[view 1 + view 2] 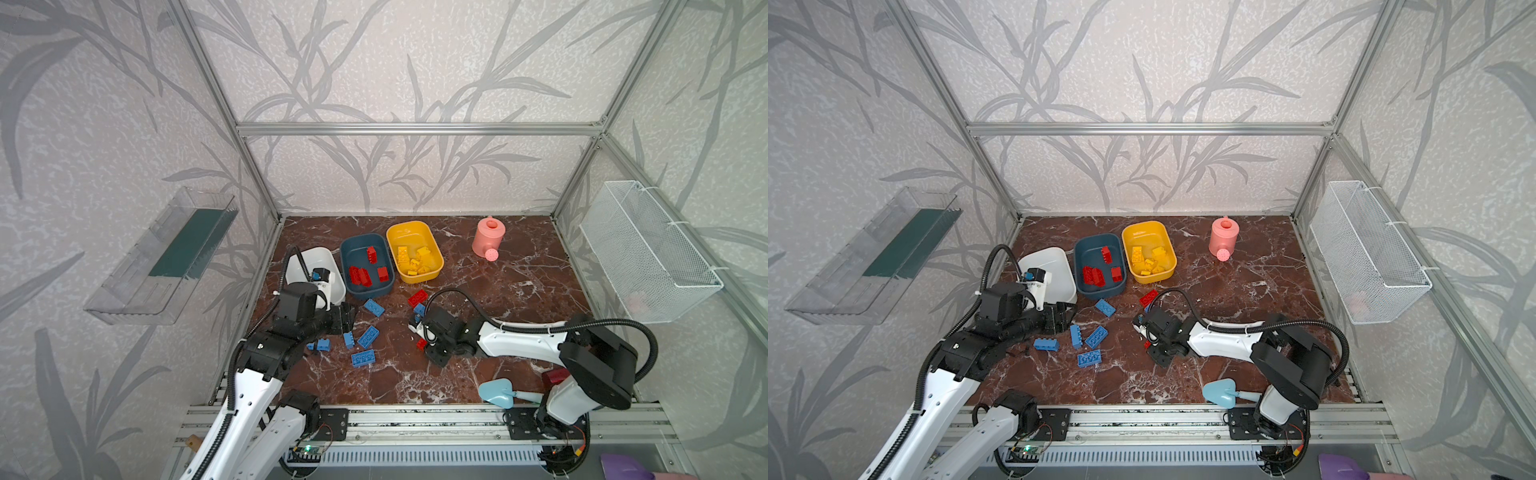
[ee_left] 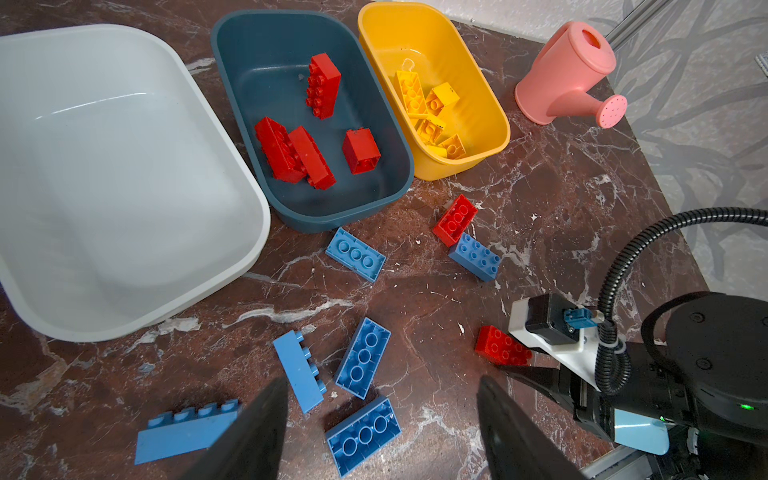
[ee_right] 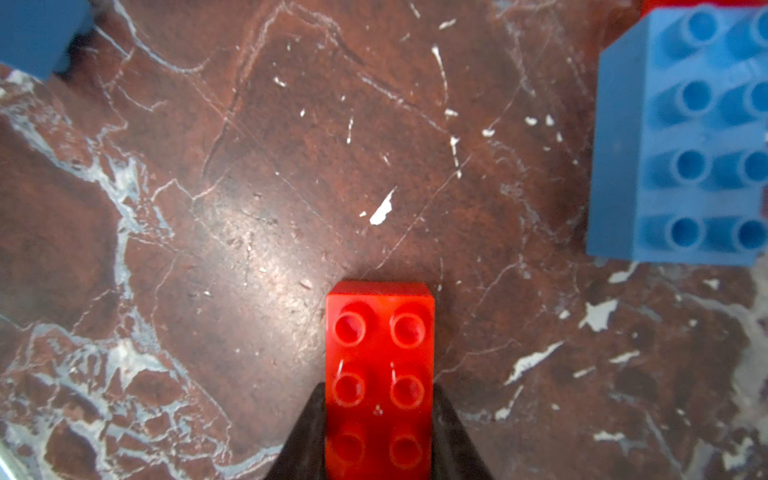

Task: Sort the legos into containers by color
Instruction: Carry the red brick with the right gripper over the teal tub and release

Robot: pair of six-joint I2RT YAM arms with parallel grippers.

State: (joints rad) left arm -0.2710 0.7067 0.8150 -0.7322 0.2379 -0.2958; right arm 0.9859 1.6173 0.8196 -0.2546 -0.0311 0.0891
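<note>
Legos are part sorted as I watch from my desk: four red ones [image 2: 291,153] lie in the teal tub [image 2: 266,50] and a heap of yellow ones [image 2: 428,108] in the yellow tub [image 2: 478,83]. These two tubs sit side by side at the middle of both top views, with the white tub [image 2: 104,166] just left of the teal one. Below the tubs in those views, six blue bricks [image 2: 361,357] lie scattered at all angles on the marble table [image 2: 540,187]. One loose red lego [image 2: 455,220] lies hollow side up just beside a blue one, below the yellow tub. My right gripper [image 3: 378,388] is down at the table, right of the blue scatter and near the centre of the frame. Its two dark fingers [image 3: 309,440] press against the long sides of a red 2x4 brick [image 3: 380,332], studs up, so it is grasping that brick. I cannot tell whether the brick is clear of the marble. My left gripper [image 2: 383,380] hangs over the blue bricks at the left, released, its jaws wide apart.
</note>
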